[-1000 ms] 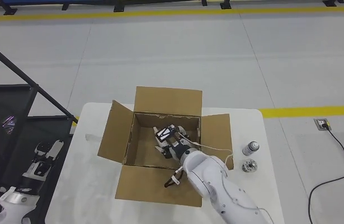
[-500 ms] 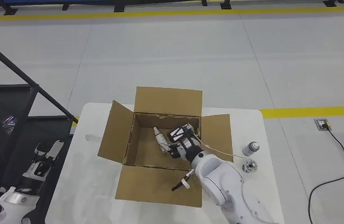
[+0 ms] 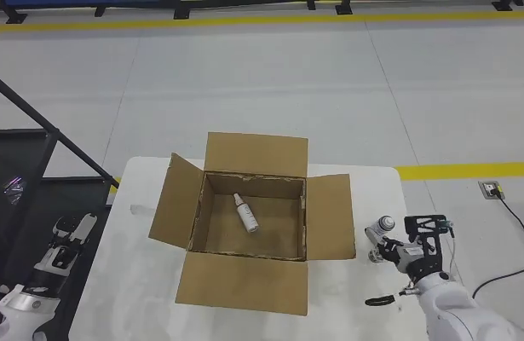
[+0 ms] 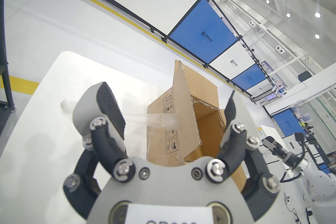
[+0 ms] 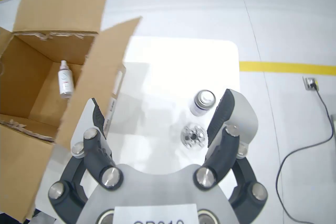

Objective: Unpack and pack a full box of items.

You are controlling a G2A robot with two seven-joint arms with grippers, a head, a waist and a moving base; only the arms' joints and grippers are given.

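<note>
Plainly, the open-flapped box (image 3: 244, 286) holds one white bottle (image 3: 246, 213); left gripper (image 4: 168, 93) and right gripper (image 5: 161, 97) gape empty.

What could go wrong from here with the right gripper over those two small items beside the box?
The open right gripper hovers by the upright small bottle and the round metal part, sitting side by side near the edge of the table; a descending finger might tip the bottle or nudge either off. The right flap of the box stands between the gripper and the white bottle lying inside, so a reach there could snag it.
</note>
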